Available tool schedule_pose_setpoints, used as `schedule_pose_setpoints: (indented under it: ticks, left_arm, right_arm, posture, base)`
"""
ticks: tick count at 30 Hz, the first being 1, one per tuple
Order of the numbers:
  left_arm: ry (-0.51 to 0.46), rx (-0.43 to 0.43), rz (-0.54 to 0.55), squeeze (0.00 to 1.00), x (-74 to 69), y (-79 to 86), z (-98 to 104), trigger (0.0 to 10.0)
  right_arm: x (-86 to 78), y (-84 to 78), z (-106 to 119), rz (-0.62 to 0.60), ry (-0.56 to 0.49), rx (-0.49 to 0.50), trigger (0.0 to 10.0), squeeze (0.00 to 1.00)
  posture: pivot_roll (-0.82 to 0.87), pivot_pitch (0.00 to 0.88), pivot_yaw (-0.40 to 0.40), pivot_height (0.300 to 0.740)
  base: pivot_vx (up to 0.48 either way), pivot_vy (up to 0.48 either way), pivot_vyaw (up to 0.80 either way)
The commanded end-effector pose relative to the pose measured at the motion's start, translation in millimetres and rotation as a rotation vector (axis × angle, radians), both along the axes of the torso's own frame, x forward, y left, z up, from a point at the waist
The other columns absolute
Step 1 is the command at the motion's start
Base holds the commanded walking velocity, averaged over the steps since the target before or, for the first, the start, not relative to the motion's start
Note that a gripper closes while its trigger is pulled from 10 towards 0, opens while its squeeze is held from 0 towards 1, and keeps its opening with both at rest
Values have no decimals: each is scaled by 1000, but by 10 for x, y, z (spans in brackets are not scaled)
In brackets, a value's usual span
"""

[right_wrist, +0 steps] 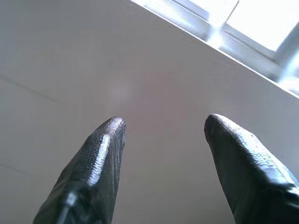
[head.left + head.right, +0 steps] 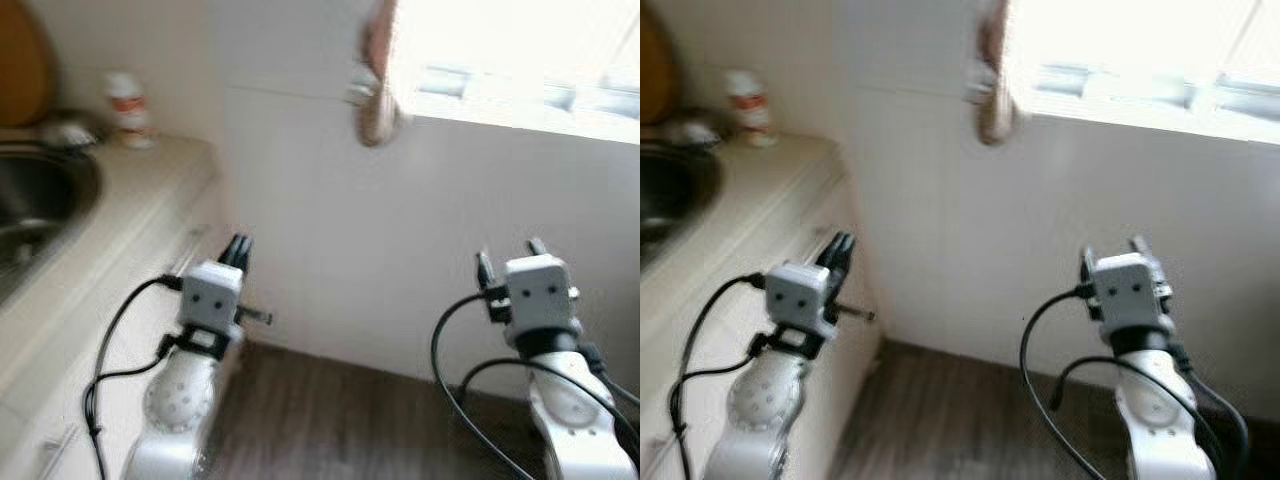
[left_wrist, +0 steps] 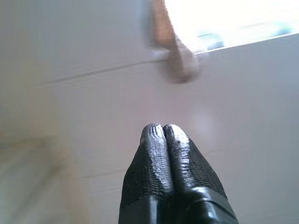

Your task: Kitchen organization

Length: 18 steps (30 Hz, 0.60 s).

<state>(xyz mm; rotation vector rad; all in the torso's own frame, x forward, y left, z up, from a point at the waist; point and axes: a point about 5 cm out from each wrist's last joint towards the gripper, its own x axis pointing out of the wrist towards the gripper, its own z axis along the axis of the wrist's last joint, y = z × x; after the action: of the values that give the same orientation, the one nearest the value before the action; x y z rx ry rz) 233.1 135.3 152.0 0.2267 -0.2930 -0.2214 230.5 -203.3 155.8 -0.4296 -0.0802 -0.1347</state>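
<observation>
Both arms raised facing the white wall; my left gripper (image 3: 162, 135) is pinched closed and empty, my right gripper (image 1: 163, 128) spread apart, empty. Tabletop (image 2: 150, 185) with sink (image 2: 45, 195) and small bottle (image 2: 128, 108) lies off to my left, so the left arm is nearer.

Both arms raised before white wall (image 2: 940, 200), beside counter (image 2: 760, 200).

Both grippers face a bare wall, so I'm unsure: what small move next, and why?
Probably turn left toward the counter: the sink and a small bottle are there. The left gripper is shut, the right gripper open, both empty.
</observation>
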Motion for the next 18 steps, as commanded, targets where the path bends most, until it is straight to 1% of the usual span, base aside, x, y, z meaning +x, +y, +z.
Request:
schedule_pose_setpoints:
  ticks: [1,7,18]
  left_arm:
    - [-4,17,15,0,-1,64,15,10000]
    - [5,19,15,0,14,81,-9,10000]
    - [7,24,10,0,17,78,-24,10000]
  right_arm:
    - [-8,12,34,-7,-15,-9,10000,0]
    - [-1,-54,17,-55,3,-26,10000,0]
    - [5,-76,0,-76,16,-43,10000,0]
  posture:
    - [45,0,-17,740]
    - [43,0,-14,740]
    - [41,0,-13,740]
  base:
    - [0,0,-775]
    - [0,0,-775]
    - [0,0,-775]
